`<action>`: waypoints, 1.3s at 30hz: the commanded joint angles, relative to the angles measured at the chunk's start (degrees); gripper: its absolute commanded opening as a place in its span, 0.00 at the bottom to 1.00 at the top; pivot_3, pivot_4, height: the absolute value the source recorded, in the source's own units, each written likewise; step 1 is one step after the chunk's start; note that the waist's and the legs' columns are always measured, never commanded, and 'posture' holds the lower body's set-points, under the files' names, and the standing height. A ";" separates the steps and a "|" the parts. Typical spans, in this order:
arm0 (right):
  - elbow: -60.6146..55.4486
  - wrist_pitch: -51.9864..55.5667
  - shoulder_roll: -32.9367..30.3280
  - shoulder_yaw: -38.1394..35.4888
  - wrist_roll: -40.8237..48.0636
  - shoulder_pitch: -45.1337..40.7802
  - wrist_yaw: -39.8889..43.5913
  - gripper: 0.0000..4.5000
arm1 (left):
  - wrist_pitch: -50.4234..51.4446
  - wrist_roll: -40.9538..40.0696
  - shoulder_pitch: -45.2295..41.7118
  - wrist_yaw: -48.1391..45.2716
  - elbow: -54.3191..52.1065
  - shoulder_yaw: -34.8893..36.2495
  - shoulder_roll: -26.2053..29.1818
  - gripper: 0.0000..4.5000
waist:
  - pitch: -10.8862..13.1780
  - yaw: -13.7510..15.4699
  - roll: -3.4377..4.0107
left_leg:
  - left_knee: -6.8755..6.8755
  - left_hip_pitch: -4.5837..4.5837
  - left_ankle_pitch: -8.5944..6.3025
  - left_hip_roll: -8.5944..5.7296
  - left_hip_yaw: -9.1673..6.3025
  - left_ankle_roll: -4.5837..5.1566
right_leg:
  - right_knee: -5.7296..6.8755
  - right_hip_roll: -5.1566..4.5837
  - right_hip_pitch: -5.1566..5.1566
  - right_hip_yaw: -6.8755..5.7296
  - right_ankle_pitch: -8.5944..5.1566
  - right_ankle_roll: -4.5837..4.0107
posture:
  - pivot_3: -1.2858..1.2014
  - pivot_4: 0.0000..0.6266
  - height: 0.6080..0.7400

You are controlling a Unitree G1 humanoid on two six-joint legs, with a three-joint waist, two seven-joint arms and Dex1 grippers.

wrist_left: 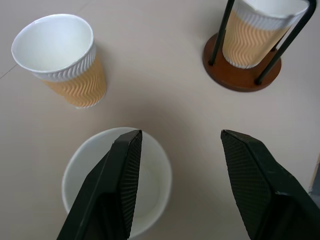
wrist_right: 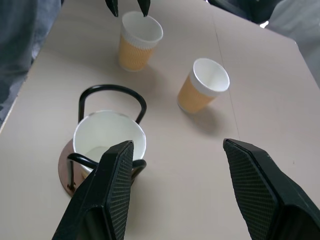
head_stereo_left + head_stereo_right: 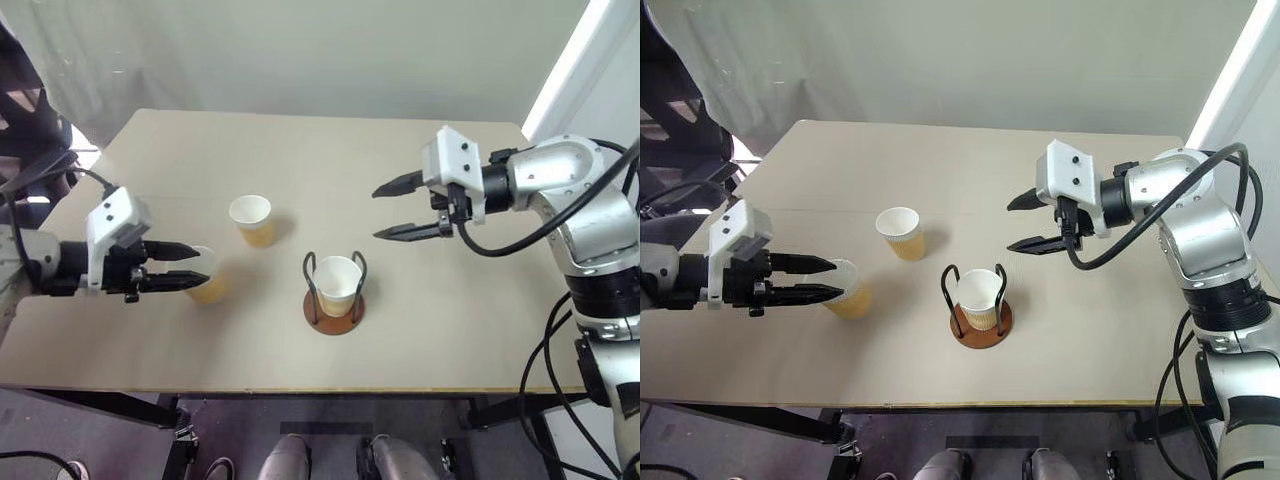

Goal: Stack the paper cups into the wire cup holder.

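Three paper cups on the worktop (image 3: pixel 420 330), all upright; one of three stowed, two outstanding.

Item 1: cup in holder (image 3: pixel 338 285). Seated between the two black loops of the wire cup holder (image 3: pixel 334 312), on its reddish-brown disc, near the worktop's front middle. Judged done.

Item 2: loose cup at centre (image 3: pixel 251 219). Stands apart from the holder, behind it and toward the robot's left. Untouched.

Item 3: loose cup at left (image 3: pixel 208 276). Nearest the left hand, well apart from the holder. In the head views the fingertips overlap its rim; the left wrist view shows the cup lying just beneath one finger (image 1: pixel 117 190), with the other finger out over bare worktop. Not gripped; whether anything touches it cannot be told.

Left hand (image 3: pixel 185 266): fingers spread, empty, reaching in roughly level from the left edge and pointing toward the holder. Judged lined up to take item 3 next.

Right hand (image 3: pixel 400 208): fingers spread, empty, raised clear of the worktop to the right of the holder, pointing left and tilted slightly downward. Holds nothing.

Remaining: nest items 2 and 3 into item 1.
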 commanded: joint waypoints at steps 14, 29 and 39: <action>-4.99 2.52 -2.69 -3.06 3.60 1.18 -0.74 0.64 | -8.94 12.38 -7.35 -5.16 11.55 -5.41 -5.48 0.60 | -0.02 0.34 -0.03 | 0.16 -0.12 0.26 0.02 -0.01 0.24 | 0.15 -0.01 -0.10 -0.03 0.13 0.07 | 0.52 0.24 1.00; -8.03 5.27 -4.49 -3.53 4.53 2.71 -3.10 0.64 | -16.24 21.48 -13.48 -10.62 19.75 -12.49 -10.39 0.60 | -0.03 0.08 -0.04 | 0.38 -0.20 0.31 0.01 0.01 0.33 | 0.08 -0.03 -0.09 -0.03 0.35 0.23 | 0.52 0.24 1.00; -11.77 14.77 -5.09 -17.79 22.66 8.48 -2.04 0.64 | -23.17 26.11 -16.72 -9.13 24.06 -13.89 -16.06 0.60 | -0.04 0.50 -0.06 | 0.70 -0.28 0.36 -0.04 0.04 0.51 | 0.03 -0.05 0.04 0.00 0.48 0.44 | 0.52 0.24 1.00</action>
